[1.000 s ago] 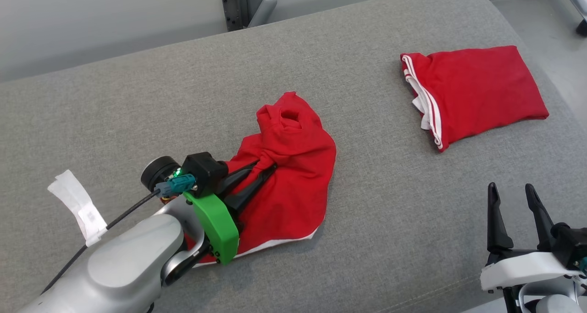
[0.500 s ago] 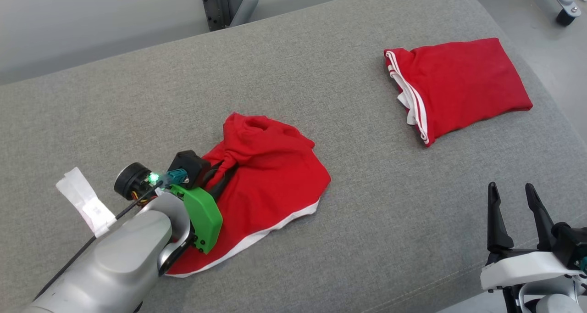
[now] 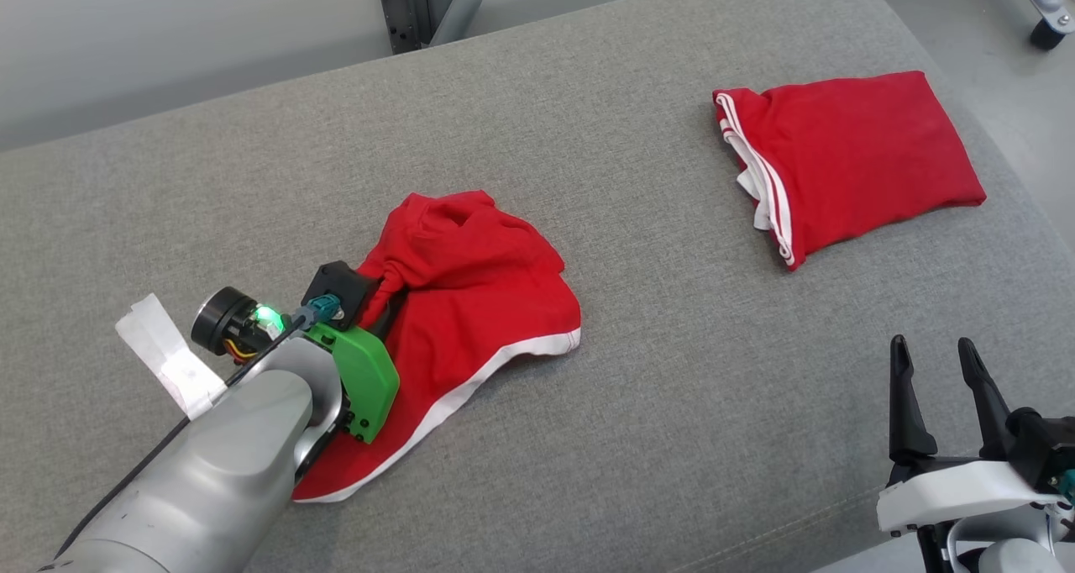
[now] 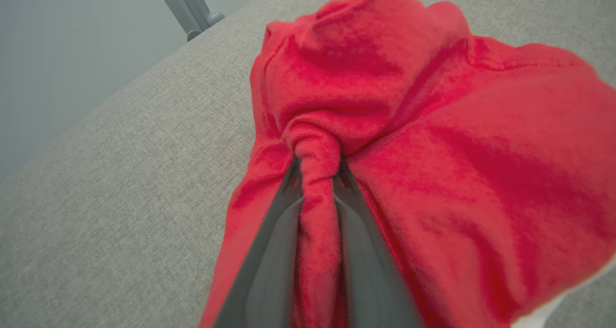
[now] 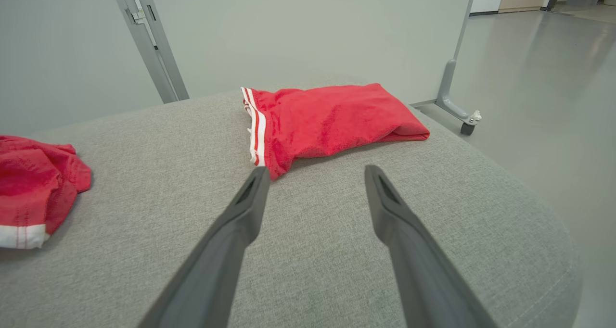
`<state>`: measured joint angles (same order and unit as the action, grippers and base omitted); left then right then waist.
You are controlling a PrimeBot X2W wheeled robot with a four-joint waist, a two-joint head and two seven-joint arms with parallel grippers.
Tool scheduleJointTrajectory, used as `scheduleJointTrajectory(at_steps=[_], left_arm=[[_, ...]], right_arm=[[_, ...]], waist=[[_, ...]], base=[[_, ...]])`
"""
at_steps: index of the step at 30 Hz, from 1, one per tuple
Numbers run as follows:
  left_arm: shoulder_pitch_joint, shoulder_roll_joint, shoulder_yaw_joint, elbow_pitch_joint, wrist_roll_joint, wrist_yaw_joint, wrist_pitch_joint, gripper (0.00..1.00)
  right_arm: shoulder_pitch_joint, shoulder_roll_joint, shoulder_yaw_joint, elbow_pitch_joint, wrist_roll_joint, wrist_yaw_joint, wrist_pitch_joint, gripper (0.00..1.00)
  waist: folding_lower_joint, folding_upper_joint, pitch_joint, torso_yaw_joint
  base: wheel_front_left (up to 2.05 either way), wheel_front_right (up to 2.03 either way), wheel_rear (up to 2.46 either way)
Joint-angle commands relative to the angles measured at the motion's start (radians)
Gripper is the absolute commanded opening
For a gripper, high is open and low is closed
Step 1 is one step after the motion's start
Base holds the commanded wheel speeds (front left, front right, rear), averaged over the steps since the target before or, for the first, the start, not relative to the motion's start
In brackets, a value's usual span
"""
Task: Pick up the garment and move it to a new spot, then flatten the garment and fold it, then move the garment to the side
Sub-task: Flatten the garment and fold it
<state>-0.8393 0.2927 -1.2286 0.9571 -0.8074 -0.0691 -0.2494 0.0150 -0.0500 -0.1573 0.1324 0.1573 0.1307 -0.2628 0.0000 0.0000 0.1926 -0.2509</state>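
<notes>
**Left gripper pinching the crumpled garment**

Left gripper: closed on a bunched ridge of the red garment. In the left wrist view, the twisted cloth runs between the two dark fingers. The garment lies crumpled on the grey cushion, left of centre in the head view, with its white hem trailing toward 7 o'clock beneath the forearm. Right gripper: at 5 o'clock, jaws apart and empty, over the cushion's near edge. Folded garment: red with white stripes, at 2 o'clock, well apart from the first. White tag: on the left arm's cable, at 9 o'clock.
</notes>
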Motion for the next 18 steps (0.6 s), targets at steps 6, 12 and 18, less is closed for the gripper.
scheduleJointTrajectory(at_steps=[6,12,18], left_arm=[[-0.013,-0.010,0.032,0.015,0.008,0.014,-0.016,1.00],[0.050,0.040,0.194,-0.141,-0.001,0.079,-0.015,1.00],[0.233,0.109,0.456,-0.434,0.064,0.195,-0.015,1.00]], right_arm=[[0.011,-0.002,-0.002,0.009,0.007,0.000,-0.002,1.00],[0.030,-0.002,-0.023,-0.007,0.006,0.000,-0.002,1.00],[0.046,-0.002,-0.052,-0.047,-0.008,0.000,-0.002,1.00]], waist=[[0.0000,0.0000,-0.020,0.018],[0.0000,0.0000,-0.044,0.047],[0.0000,0.0000,-0.073,0.093]], base=[[0.00,0.00,0.00],[0.00,0.00,0.00],[0.00,0.00,0.00]])
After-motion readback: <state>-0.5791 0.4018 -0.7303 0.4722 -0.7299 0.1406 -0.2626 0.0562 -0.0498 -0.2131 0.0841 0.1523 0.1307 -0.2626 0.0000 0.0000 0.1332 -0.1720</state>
